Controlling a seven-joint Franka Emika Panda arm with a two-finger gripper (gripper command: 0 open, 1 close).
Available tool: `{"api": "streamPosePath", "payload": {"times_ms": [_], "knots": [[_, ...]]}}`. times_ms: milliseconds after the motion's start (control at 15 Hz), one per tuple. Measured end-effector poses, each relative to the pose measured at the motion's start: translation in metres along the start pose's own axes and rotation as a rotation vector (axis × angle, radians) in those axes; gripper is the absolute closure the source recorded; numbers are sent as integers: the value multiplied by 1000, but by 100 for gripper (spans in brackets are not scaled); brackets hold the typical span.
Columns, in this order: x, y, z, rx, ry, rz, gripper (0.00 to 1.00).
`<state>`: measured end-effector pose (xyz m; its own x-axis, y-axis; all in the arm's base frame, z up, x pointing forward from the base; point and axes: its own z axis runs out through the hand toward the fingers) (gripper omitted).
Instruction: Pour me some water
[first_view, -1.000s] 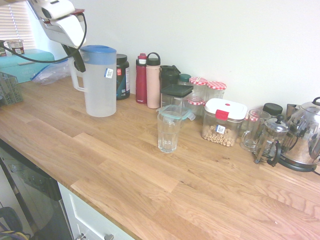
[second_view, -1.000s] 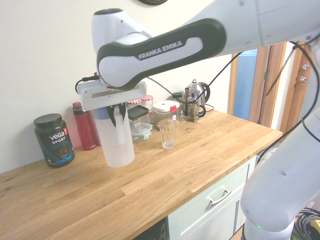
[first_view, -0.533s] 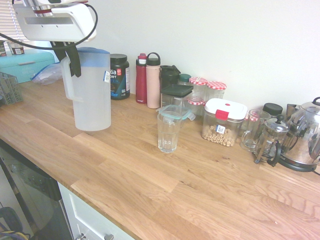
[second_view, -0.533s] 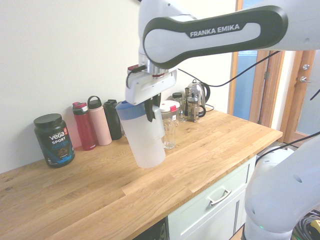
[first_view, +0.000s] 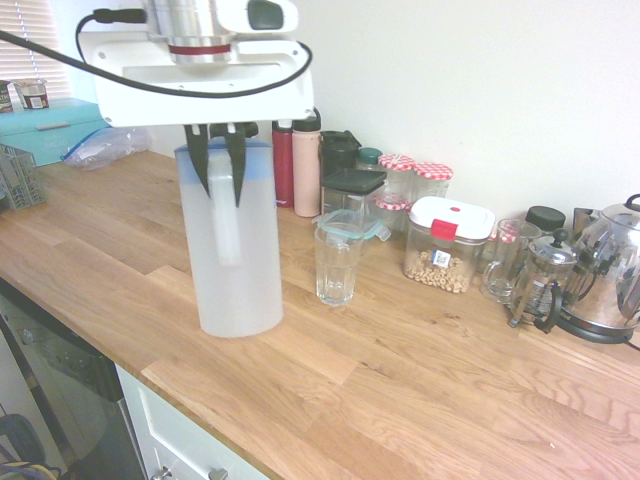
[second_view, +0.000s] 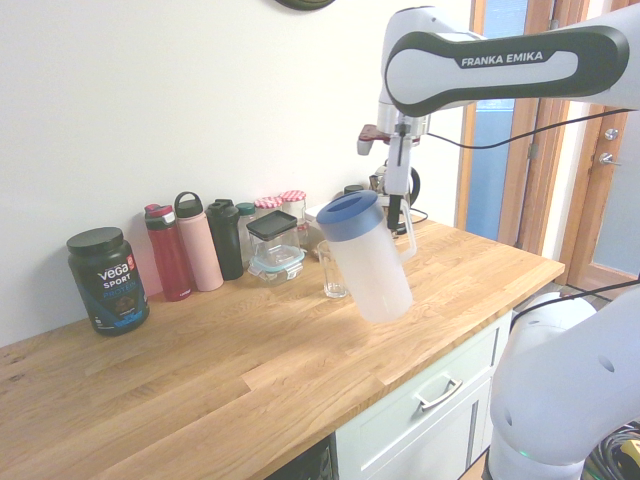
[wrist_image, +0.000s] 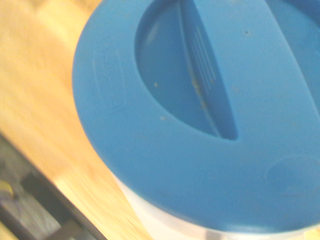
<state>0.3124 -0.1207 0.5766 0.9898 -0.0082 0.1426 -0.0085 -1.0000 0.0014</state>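
Observation:
The tall frosted-white jug (first_view: 235, 260) with a blue lid (second_view: 350, 215) hangs above the wooden counter (first_view: 420, 400), just left of an empty drinking glass (first_view: 337, 265). My gripper (first_view: 219, 185) is shut on the jug's side handle (first_view: 227, 228) from above. In the second exterior view the jug (second_view: 372, 270) is tilted, its lid leaning towards the glass (second_view: 328, 272), which it partly covers. No water can be made out through the frosted wall. The blue lid (wrist_image: 200, 115) fills the wrist view.
Along the wall stand a red bottle (first_view: 283, 165), a pink bottle (first_view: 306, 165), jars, a chickpea container (first_view: 445, 245), a clear mug (first_view: 500, 262), a French press (first_view: 540, 285) and a steel kettle (first_view: 610, 270). A Vega tub (second_view: 108, 280) stands far left. The counter's front edge runs close below the jug.
The arm has carried the jug away from the wall towards the counter's front, up beside the glass. The jug now leans instead of hanging upright.

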Motion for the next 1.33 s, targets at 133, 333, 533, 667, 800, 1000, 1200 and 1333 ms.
{"api": "streamPosePath", "payload": {"times_ms": [133,333,533,667,800,1000,1200,1333], "knots": [[6,48,-3,13,16,-39,100],[43,94,-10,-34,1,-32,100],[91,110,-13,-88,-51,-51,100],[113,123,-20,-156,-92,-55,100],[132,122,-23,-236,-133,-68,100],[151,104,-19,-330,-174,-115,100],[157,90,-16,-412,-205,-150,100],[161,78,-9,-460,-222,-165,100]]}}
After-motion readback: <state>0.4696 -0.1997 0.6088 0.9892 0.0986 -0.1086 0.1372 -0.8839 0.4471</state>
